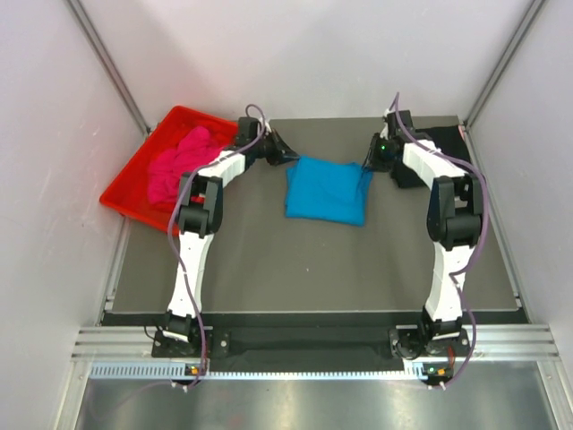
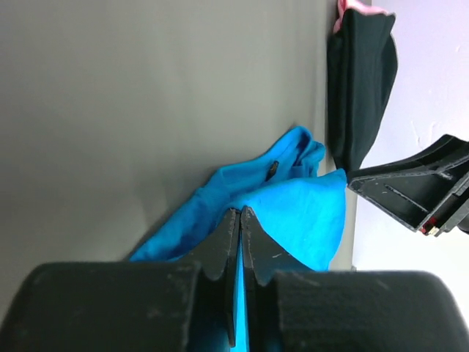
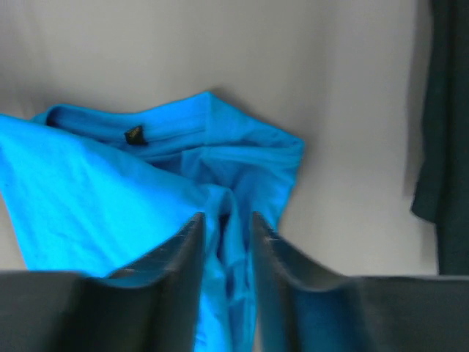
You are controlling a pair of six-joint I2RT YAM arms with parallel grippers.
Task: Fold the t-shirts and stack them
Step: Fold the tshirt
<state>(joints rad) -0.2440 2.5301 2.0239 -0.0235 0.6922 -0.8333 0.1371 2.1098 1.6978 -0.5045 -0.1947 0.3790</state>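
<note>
Turquoise t-shirt [image 1: 327, 190] is spanning both tools — left tool [image 2: 239, 213] is pinching one far corner. Right tool [image 3: 227, 216] is straddling the other, spread.

Top view looks down from high behind the near edge over the whole table [image 1: 295, 269]; both wrist views — low, close — share the turquoise t-shirt [image 2: 300, 213].

Red tray [image 1: 125, 193] — far-left; dark table [image 1: 313, 269]
</note>
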